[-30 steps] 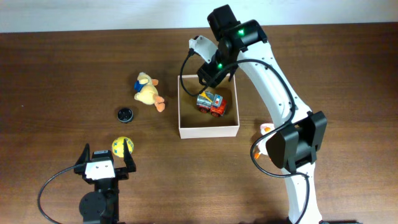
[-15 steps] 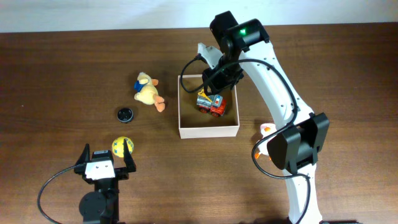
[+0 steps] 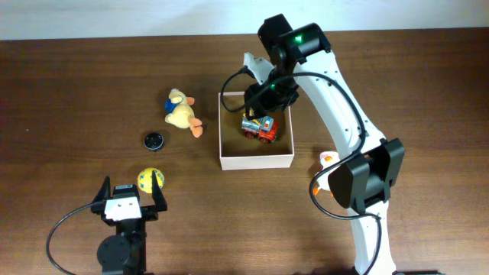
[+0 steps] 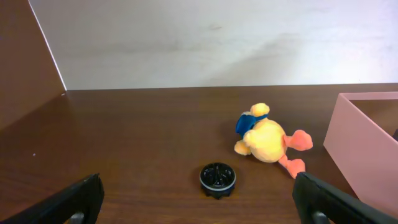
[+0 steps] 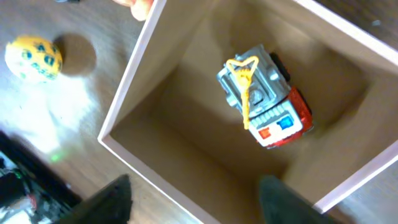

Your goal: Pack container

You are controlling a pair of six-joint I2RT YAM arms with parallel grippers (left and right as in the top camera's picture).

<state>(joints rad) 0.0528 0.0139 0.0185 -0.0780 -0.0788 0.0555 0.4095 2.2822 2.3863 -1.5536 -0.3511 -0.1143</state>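
Observation:
The container (image 3: 256, 159) is a square open box with white walls, right of centre on the table; it also shows in the right wrist view (image 5: 149, 50) and at the right edge of the left wrist view (image 4: 364, 146). A red and grey toy truck (image 3: 259, 127) lies inside it (image 5: 264, 102). My right gripper (image 3: 263, 98) hovers over the box's back part, open and empty (image 5: 193, 199). My left gripper (image 3: 128, 200) rests open at the front left (image 4: 199, 199). A yellow plush duck (image 3: 182, 113) (image 4: 267, 137), a black round cap (image 3: 153, 140) (image 4: 217, 179) and a yellow ball (image 3: 150, 179) (image 5: 34, 57) lie left of the box.
An orange and white small object (image 3: 327, 159) lies right of the box, partly behind the right arm. The right arm's base (image 3: 401, 273) stands at the front right. A wall runs along the table's far edge (image 4: 199, 43).
My right gripper has shifted slightly toward the front over the box. The truck still lies in the box. The left arm has not moved.

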